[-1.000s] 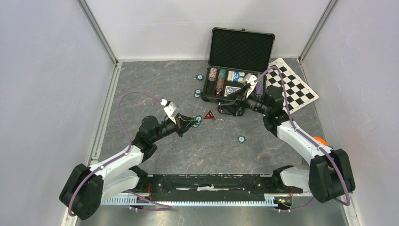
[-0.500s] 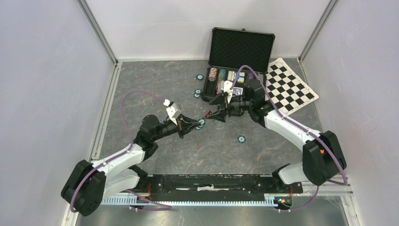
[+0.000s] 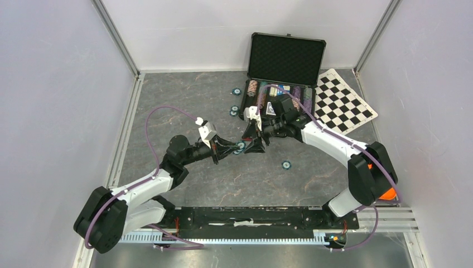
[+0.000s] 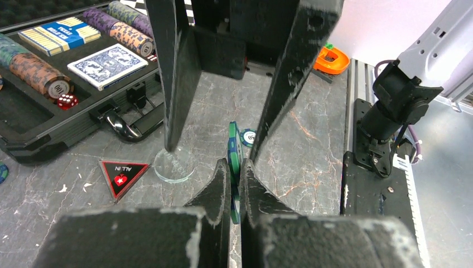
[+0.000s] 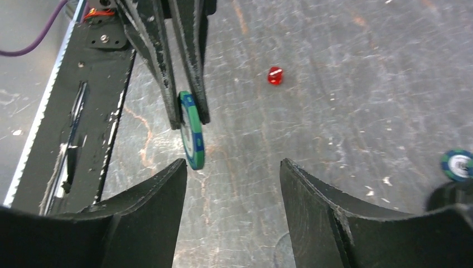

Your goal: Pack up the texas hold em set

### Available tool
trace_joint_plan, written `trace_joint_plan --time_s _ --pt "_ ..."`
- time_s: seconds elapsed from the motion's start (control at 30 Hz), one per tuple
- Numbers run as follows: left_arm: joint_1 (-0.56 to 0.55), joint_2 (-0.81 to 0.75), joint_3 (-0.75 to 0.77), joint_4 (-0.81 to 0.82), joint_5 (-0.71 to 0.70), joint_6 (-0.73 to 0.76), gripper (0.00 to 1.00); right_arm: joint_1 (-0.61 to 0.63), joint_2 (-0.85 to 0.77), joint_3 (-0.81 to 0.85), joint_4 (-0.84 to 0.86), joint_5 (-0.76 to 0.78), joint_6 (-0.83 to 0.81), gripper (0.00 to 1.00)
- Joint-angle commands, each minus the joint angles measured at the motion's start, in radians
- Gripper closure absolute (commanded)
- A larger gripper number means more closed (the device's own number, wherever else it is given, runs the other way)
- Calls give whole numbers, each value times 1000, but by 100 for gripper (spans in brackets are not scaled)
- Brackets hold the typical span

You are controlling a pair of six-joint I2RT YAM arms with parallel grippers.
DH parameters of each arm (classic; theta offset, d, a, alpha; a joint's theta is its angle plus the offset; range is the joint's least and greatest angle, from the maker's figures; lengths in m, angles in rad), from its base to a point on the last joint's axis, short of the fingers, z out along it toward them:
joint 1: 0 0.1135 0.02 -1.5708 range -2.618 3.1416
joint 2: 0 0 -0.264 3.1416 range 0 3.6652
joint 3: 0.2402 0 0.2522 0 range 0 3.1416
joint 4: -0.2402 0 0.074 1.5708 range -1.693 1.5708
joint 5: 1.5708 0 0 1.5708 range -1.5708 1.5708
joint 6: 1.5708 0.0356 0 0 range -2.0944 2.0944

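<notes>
My left gripper is shut on a green and blue poker chip, held on edge above the floor. My right gripper is open and faces it, one finger on each side of the chip's far edge. In the right wrist view the chip hangs between the left gripper's fingers, just ahead of my open right gripper. The black case stands open behind, with chip rolls, blue card decks and a red die inside. The red triangular marker lies on the floor.
A clear disc lies beside the marker. Loose chips lie on the floor at the middle and left of the case. A red die lies on the floor. The checkered mat is at the back right, and an orange ring is near the right arm's base.
My right arm has swung left from the case to meet the left gripper. My left gripper has moved slightly right, still shut on the chip.
</notes>
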Motion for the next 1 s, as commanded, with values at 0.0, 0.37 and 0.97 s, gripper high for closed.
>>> trace_joint_plan --time_s 0.0,0.37,0.97 --pt "-5 -3 39 63 32 -1 98 20 13 60 -118 -24 -99 33" --pt "-13 17 45 55 46 25 98 46 51 114 -160 -44 -90 37" --pt "-18 57 61 81 54 32 98 76 108 153 -202 -86 -116 61"
